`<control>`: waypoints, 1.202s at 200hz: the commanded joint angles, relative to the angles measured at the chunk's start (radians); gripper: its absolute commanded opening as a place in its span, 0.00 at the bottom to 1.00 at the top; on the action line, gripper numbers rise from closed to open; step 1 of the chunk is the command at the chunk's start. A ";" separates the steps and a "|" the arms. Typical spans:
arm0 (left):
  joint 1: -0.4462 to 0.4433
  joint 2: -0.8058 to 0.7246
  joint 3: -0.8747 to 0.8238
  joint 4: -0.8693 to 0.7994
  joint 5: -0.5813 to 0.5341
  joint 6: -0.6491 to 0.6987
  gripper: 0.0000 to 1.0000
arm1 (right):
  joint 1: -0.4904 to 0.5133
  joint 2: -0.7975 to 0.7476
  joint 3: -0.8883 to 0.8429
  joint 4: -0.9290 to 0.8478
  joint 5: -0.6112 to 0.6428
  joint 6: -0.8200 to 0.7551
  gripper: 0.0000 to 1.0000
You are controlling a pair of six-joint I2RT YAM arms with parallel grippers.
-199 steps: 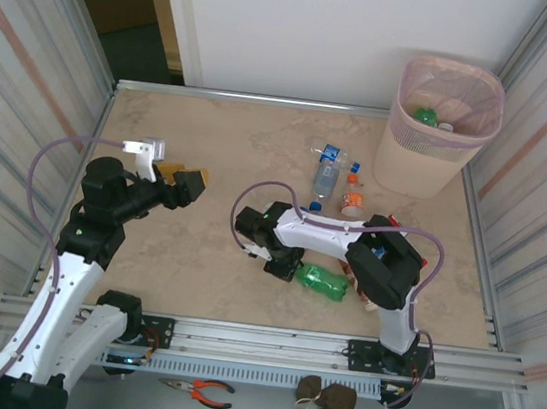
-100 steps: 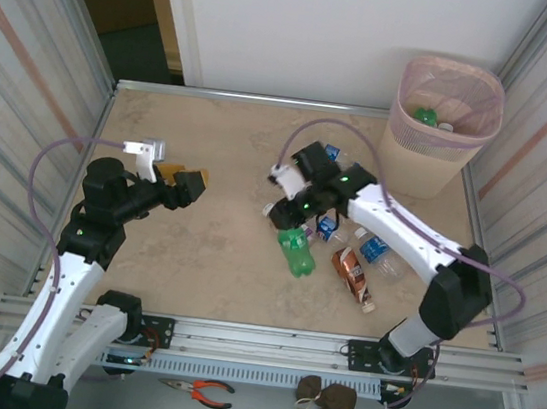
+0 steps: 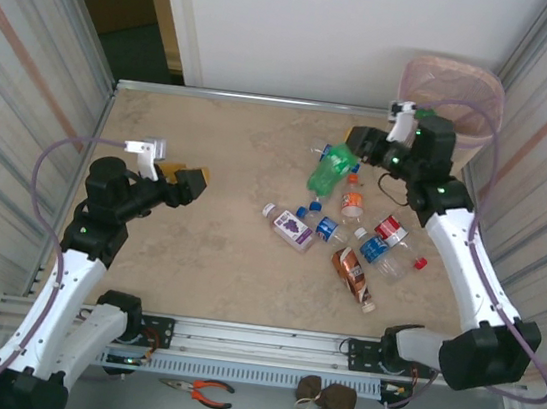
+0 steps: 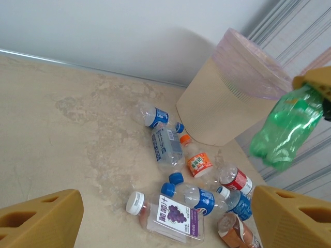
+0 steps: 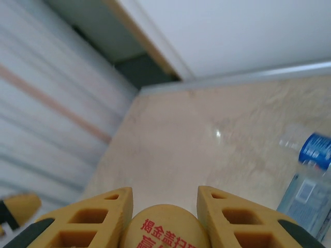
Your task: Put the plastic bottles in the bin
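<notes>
Beige tabletop (image 3: 198, 245) strewn with bottles (image 3: 293, 229), bin (image 3: 477, 78) in the far right corner partly hidden behind the outstretched right arm (image 3: 469, 250), right gripper (image 3: 354, 152) pinching the green bottle (image 3: 329, 170) aloft beside it, left gripper (image 3: 188, 178) spread wide, hovering left.

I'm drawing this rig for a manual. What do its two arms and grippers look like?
The left arm and right arm have white links and black joints, each trailing a looped lilac cable. The left gripper and right gripper carry ochre-yellow fingers with triangular cut-outs.
</notes>
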 commanded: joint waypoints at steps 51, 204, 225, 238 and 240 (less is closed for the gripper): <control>0.009 0.005 -0.033 0.072 -0.020 -0.039 0.85 | -0.350 -0.047 0.115 0.201 0.101 0.330 0.26; 0.010 0.053 -0.049 0.114 -0.039 -0.030 0.85 | -0.515 0.339 0.600 -0.077 0.287 -0.395 0.15; 0.014 0.059 -0.049 0.112 -0.034 -0.023 0.85 | -0.514 0.387 0.664 -0.148 0.285 -0.454 0.16; 0.017 0.065 -0.049 0.113 -0.029 -0.023 0.85 | -0.511 0.413 0.696 -0.206 0.292 -0.484 0.16; 0.018 0.065 -0.049 0.112 -0.028 -0.022 0.85 | -0.510 0.416 0.700 -0.211 0.293 -0.487 0.16</control>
